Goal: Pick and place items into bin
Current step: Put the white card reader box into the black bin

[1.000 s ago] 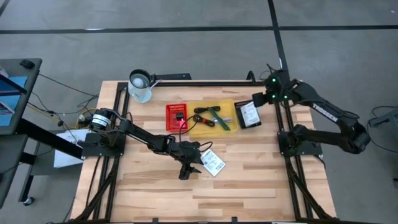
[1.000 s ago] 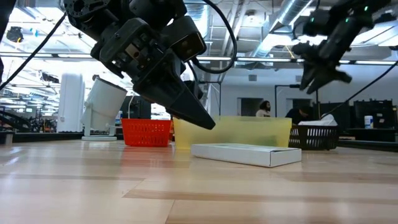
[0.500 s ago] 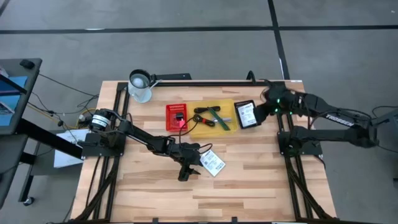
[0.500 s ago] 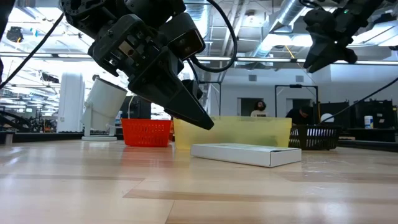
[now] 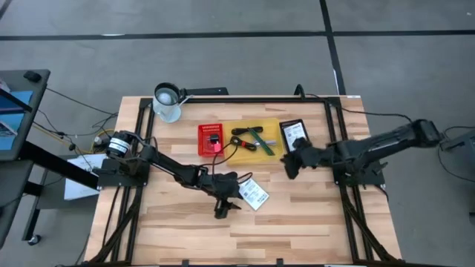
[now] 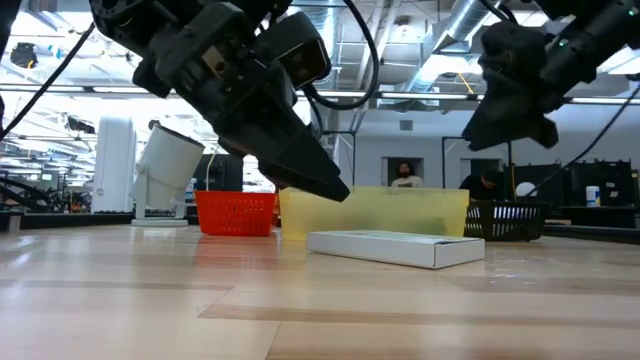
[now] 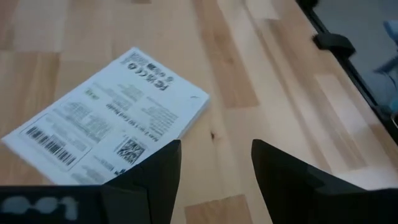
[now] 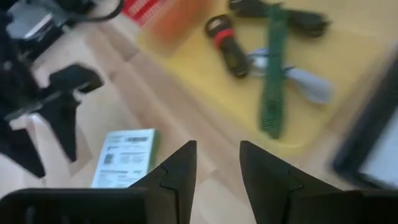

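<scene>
Flat white printed packet [image 5: 254, 195] lying on the worktop [image 5: 297, 215], in front of the yellow bin [image 5: 256, 150] and apart from it. The left end effector [image 5: 223, 205] hangs just beside the packet's edge, fingers spread and empty; the packet lies immediately ahead of its fingertips, long axis running diagonally across the worktop. The right end effector [image 5: 291, 165], also parted and holding nothing, hovers near the bin's right end, farther from the packet. The left arm is therefore the nearer. The packet is thin and rectangular, its face covered with barcodes and small print.
</scene>
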Controlling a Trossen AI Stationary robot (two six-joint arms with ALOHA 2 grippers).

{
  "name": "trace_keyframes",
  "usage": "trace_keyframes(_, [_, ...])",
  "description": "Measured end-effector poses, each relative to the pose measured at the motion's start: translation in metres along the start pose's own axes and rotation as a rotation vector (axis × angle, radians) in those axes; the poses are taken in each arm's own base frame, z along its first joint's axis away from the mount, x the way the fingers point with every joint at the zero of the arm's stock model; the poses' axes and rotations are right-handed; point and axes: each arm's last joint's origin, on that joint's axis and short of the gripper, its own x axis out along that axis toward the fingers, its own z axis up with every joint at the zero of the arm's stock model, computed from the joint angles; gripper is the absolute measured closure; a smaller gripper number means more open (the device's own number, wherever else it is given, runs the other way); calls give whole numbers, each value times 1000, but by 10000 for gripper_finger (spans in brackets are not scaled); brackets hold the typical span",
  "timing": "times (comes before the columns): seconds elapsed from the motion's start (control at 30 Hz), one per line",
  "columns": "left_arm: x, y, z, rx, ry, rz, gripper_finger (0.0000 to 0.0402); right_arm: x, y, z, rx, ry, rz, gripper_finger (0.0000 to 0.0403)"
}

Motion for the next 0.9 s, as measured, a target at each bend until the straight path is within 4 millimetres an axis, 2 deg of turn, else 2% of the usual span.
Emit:
trace_keyframes(0.2, [1,0,-5,-99,23,103,214,26,19,-22,-53,34,16,284])
trace_keyframes(0.47, [-4,3,-15,-139,134,197,214,53,28,-45,-131,106,4,284])
trace_keyframes(0.7, [-3,-6,-18,-154,145,173,214,54,35,-54,-166,129,42,284])
trace_keyframes(0.9, [-3,-5,-25,-258,206,195,214,51,38,-59,-195,143,65,284])
